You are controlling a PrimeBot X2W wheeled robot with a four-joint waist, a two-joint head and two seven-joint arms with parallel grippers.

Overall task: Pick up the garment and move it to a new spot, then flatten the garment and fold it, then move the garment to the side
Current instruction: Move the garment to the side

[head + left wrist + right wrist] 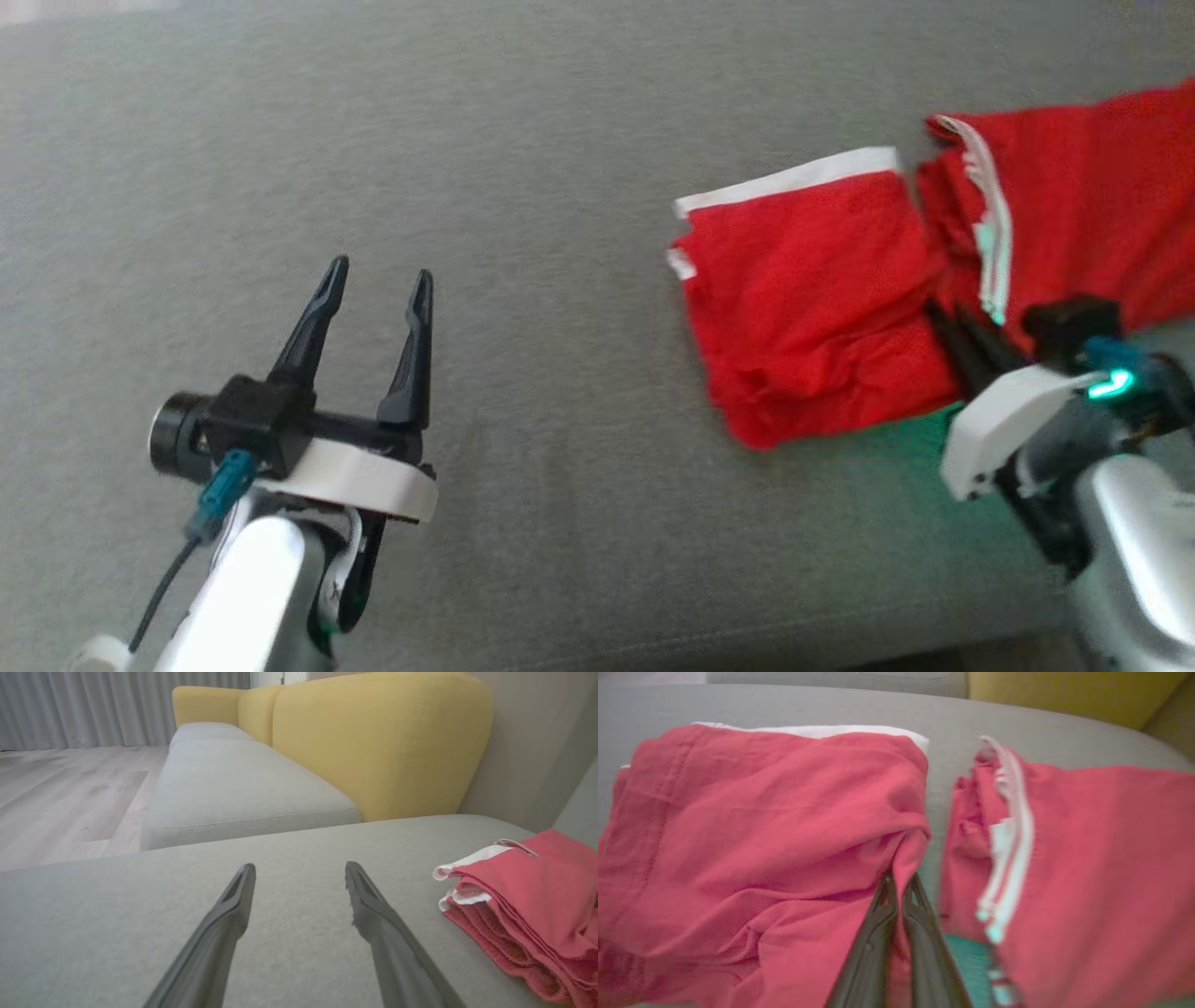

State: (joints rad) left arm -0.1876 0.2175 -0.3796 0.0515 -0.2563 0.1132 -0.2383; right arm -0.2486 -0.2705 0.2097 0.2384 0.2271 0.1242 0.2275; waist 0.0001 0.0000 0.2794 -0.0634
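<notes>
The garment [822, 308] is red with white trim and lies folded on the grey cushion [523, 168] at the right of the head view. It also shows as a folded edge in the left wrist view [528, 905]. My right gripper [943, 322] is shut on a pinch of the garment's red cloth [752, 849] at its right edge, beside a separate red garment; the right wrist view has its fingers [878, 933] pressed together around a fold. My left gripper [378, 275] hovers open over bare cushion well to the left of the garment, nothing between its fingers [233, 905].
A yellow sofa back [373, 742] rises behind the grey seat cushions [233, 784]. Wooden floor [60, 793] and grey curtains [93, 704] lie beyond. The cushion's front edge [709, 644] runs along the bottom of the head view.
</notes>
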